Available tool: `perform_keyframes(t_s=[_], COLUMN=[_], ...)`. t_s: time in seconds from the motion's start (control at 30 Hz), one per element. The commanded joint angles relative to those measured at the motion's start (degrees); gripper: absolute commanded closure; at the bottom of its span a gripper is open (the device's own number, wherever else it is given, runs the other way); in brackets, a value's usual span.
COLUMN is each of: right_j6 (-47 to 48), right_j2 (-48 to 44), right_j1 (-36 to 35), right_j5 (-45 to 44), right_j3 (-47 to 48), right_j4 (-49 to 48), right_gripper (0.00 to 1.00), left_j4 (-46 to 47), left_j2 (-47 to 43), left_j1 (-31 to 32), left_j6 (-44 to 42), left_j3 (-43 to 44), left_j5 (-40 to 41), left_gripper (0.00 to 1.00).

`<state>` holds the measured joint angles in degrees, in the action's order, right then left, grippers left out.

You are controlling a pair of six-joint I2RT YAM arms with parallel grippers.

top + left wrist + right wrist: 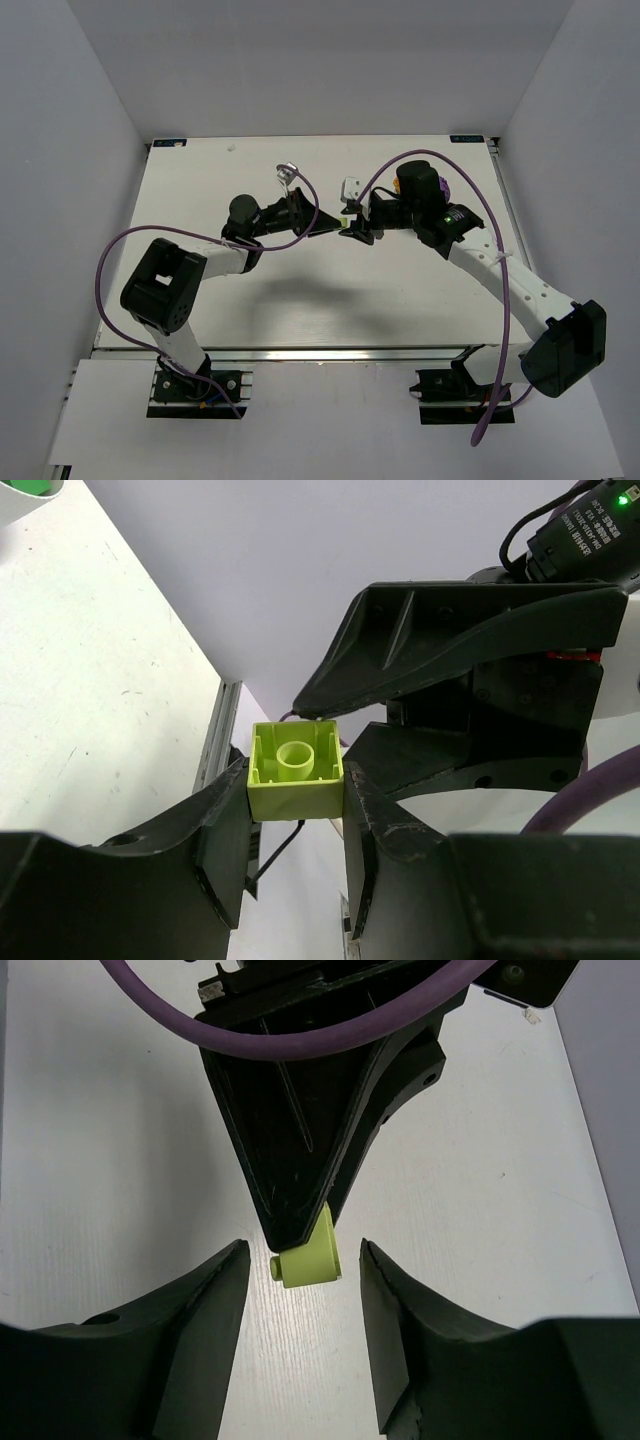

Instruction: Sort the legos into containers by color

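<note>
— How were the arms standing?

— Both reached in over the table (200, 190), elbows bent, wrists turned toward each other, so the grippers met tip to tip. The left gripper (296, 805) was clamped on a yellow-green brick (296, 775). It had a finger pressed to each side, and the brick's hollow underside faced its own camera.

— And the right?

— The right gripper (303, 1288) had its jaws apart, a finger on either side of the brick with a gap showing on both. It touched nothing that I could see.

— So where was the brick?

— Off the table, held between the two grippers, about midway left to right and a little toward the far side.

— What couldn't you make out?

— From above, the brick was a mere speck where the black fingertips met. A pale bit (288, 170) and a white bit (350, 187) sat just beyond the grippers, too small to name. A green thing (30, 486) was cut off at the corner of the left wrist view. A purple cable (120, 245) looped off each arm.
</note>
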<state>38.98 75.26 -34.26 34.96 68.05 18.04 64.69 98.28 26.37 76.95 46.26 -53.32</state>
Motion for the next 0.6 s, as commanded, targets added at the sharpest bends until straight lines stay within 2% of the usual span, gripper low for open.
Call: perform_keyframes(t_s=[0.0, 0.3, 0.57], right_j6=[1.1, 2.7, 3.3], right_j2=[-1.2, -0.6, 0.0], right_j1=[-0.4, -0.4, -0.6], right_j5=[-0.6, -0.8, 0.3], right_j3=[0.4, 0.1, 0.3], right_j4=[-0.6, -0.6, -0.5], right_gripper=[0.46, 0.47, 0.56], left_j4=[1.6, 2.8, 3.8], left_j2=[-0.4, -0.2, -0.4], left_j1=[0.3, 0.3, 0.3], left_j6=[0.4, 1.5, 2.6], left_j3=[1.2, 0.9, 0.9], left_j5=[0.4, 0.2, 0.1], left_gripper=[0.91, 0.91, 0.87])
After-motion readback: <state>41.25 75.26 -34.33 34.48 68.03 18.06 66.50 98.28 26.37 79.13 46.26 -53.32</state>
